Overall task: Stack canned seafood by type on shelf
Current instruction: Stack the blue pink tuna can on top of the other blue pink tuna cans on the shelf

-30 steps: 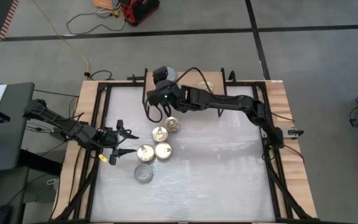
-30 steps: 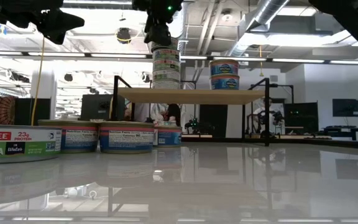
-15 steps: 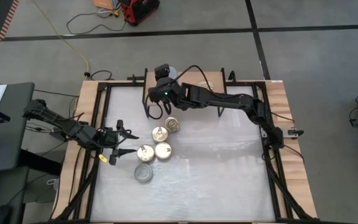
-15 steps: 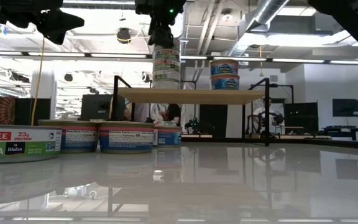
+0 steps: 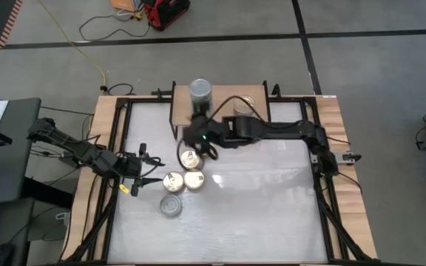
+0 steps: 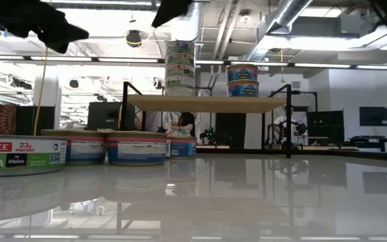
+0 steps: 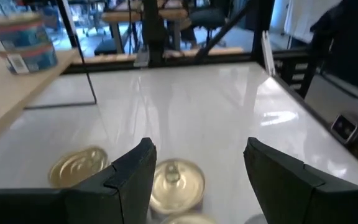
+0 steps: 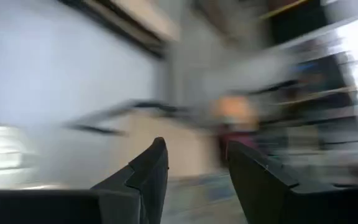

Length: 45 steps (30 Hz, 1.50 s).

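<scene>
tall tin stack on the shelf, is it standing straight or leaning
Standing straight. In the low view the tall tin stack rises in an even column on the shelf, sides lined up, with no claw touching it.

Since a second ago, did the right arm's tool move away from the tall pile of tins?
Yes. The right tool has left the tall stack on the shelf, coming toward the loose tins.

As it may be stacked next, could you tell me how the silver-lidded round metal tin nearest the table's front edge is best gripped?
Grip the silver-lidded round metal tin across its curved wall, coming straight down. It sits upright, lid up, just clear of the gold-lidded tins, so its sides look free.
</scene>
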Tool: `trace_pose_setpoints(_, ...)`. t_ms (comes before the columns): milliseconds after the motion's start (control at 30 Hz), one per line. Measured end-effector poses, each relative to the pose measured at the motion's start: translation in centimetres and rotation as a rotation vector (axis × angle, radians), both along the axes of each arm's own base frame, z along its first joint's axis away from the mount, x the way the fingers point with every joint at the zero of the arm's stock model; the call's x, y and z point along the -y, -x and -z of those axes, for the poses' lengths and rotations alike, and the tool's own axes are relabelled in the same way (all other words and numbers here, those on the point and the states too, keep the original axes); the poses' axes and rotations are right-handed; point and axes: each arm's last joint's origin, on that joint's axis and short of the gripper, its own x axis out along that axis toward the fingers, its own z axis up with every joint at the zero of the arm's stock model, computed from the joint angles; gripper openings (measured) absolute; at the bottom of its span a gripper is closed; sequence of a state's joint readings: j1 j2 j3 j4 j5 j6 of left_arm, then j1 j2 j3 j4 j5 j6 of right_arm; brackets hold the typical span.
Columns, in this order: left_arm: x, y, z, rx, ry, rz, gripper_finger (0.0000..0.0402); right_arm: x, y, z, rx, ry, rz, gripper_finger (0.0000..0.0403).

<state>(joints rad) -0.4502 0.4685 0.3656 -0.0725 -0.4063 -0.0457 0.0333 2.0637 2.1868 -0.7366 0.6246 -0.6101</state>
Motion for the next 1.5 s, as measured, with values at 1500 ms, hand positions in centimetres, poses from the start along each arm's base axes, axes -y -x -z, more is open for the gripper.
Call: trace_pose_setpoints(1500, 0.5, -2.1, 2.1, -0.124, 0.223, -0.245, 0.0233, -9.8, 3.4, 19.9, 0.137, -0.659, 0.037, 0.0197)
